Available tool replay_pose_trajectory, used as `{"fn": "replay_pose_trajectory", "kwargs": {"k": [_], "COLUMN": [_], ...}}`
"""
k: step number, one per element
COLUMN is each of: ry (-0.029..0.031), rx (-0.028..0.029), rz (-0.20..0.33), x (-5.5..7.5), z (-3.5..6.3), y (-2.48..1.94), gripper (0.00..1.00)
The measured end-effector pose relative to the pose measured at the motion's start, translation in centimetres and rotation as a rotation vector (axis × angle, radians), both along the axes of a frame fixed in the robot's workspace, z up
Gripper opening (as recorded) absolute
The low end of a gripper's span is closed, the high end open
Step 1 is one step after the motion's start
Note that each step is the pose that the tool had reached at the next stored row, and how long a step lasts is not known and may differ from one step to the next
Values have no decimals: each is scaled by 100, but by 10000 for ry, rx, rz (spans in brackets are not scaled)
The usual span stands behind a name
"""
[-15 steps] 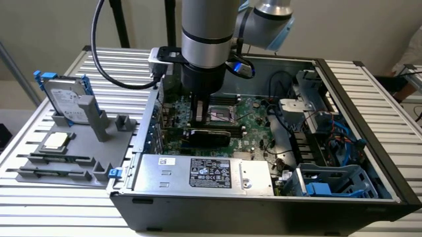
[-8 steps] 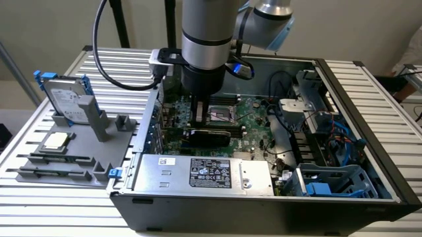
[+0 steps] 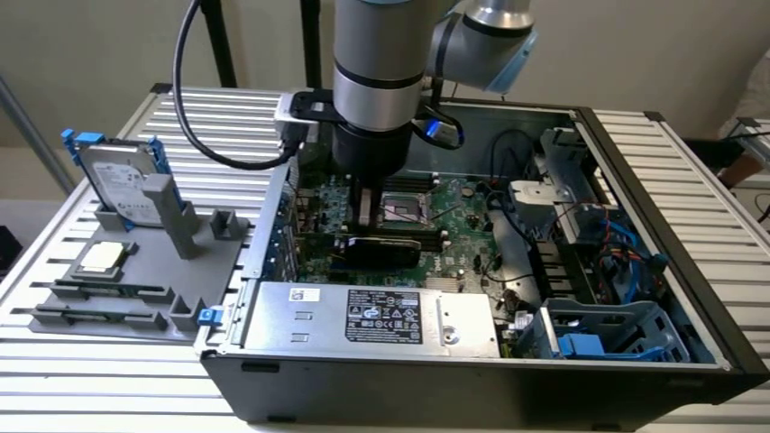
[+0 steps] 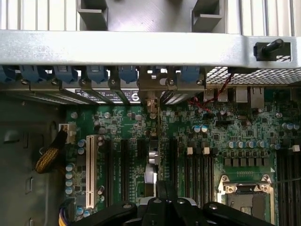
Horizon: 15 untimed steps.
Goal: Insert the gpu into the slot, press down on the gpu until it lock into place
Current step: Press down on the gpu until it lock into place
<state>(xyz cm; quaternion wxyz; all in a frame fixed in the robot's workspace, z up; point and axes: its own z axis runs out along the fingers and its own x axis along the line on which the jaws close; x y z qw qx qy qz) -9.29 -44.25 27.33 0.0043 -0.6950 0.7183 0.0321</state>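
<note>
The gpu (image 3: 380, 250) is a thin black card standing on edge across the green motherboard (image 3: 463, 212) inside the open PC case. In the wrist view I look along the gpu's top edge (image 4: 155, 141), which runs toward the bracket row at the case wall. My gripper (image 3: 364, 221) reaches down into the case directly above the card. Its black fingers (image 4: 164, 195) are pressed together, shut, over the card's near end. Whether they touch the edge I cannot tell. The slot is hidden under the card.
A silver power-supply box (image 3: 373, 316) lies along the case's front wall. The CPU socket (image 4: 244, 195) and black memory slots (image 4: 287, 179) sit beside the card. A blue-grey drive cage sits in the case's near right corner in the exterior view. A grey fixture (image 3: 132, 262) holds a hard drive (image 3: 121, 180) outside.
</note>
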Motion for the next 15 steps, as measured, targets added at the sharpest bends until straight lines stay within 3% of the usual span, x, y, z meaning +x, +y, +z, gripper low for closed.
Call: {"fn": "replay_pose_trajectory", "kwargs": {"k": [11,13,15], "ry": [6,19,52], "rx": [-26,-4,-30], "rz": [9,6,7], "x": [1,2,1], "z": [-76,-49,11], "y": [3,7,4], "gripper": [11,11,11]}}
